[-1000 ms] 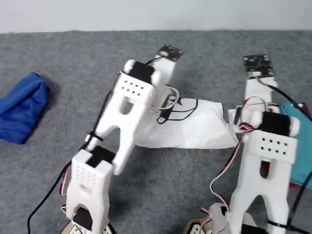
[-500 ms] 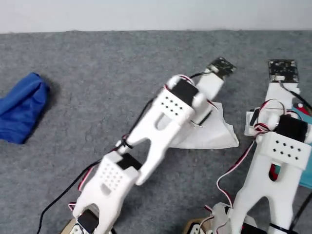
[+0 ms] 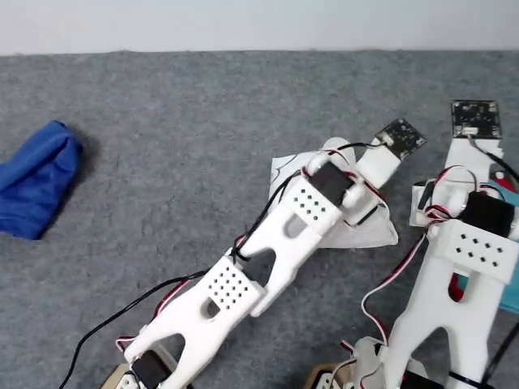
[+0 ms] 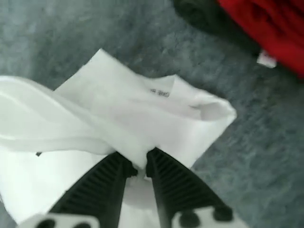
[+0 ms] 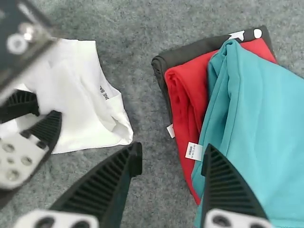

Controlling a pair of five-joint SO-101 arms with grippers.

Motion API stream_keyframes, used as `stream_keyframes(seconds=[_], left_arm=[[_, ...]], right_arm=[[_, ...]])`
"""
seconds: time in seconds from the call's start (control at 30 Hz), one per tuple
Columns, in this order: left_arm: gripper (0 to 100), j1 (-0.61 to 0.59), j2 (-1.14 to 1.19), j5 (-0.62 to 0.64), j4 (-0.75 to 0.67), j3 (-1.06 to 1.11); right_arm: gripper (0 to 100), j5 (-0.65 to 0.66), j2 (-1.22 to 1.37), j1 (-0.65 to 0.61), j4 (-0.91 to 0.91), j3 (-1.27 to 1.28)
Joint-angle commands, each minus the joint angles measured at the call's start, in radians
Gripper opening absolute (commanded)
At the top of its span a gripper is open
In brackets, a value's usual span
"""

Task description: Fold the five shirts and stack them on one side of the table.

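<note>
A white shirt (image 4: pixel 118 114) lies partly folded on the grey table, just left of the stack. My left gripper (image 4: pixel 137 165) is shut on a pinched fold of its cloth, and the left arm (image 3: pixel 276 243) stretches diagonally across the white shirt (image 3: pixel 377 231). My right gripper (image 5: pixel 168 173) hangs open above bare table between the white shirt (image 5: pixel 71 104) and the stack. That stack holds a dark shirt (image 5: pixel 190 52), a red shirt (image 5: pixel 187 99) and a teal shirt (image 5: pixel 251 114) on top. A crumpled blue shirt (image 3: pixel 36 178) lies at the far left.
The right arm (image 3: pixel 454 275) stands over the stack at the table's right edge, hiding most of it from above. Cables trail from both arms near the front edge. Bare grey table (image 3: pixel 178 130) spreads between the blue shirt and the white one.
My left gripper has carried the white shirt's edge to the right, doubling the cloth over towards the stack. The right arm has shifted a little to the right.
</note>
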Motion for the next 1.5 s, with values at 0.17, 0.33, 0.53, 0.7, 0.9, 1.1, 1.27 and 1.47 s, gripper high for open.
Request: stream_keyframes(seconds=[0.17, 0.33, 0.53, 0.7, 0.9, 1.1, 1.27, 1.47], left_arm=[[2, 0.061, 0.031, -0.002, -0.049, -0.081], [2, 0.061, 0.046, -0.002, -0.066, -0.081], [4, 0.061, 0.040, -0.002, -0.072, -0.093], [14, 0.061, 0.038, 0.000, -0.097, -0.094], [17, 0.055, -0.054, 0.000, -0.138, -0.093], [17, -0.003, -0.193, -0.008, -0.103, -0.091], [17, -0.175, -0.267, -0.009, -0.048, -0.091], [17, -0.331, -0.183, -0.009, 0.006, -0.056]], right_arm=[[21.6, -0.003, -0.030, 0.088, -0.016, -0.064], [21.6, -0.003, -0.030, 0.142, -0.013, -0.091], [21.6, -0.003, -0.030, 0.142, -0.013, -0.092], [21.6, -0.003, -0.030, 0.145, -0.012, -0.092], [21.6, -0.003, -0.030, 0.145, -0.010, -0.092], [21.6, -0.003, -0.030, 0.145, -0.010, -0.092], [21.6, -0.011, -0.027, 0.131, -0.012, -0.086], [21.6, -0.014, -0.018, -0.084, -0.047, -0.020]])
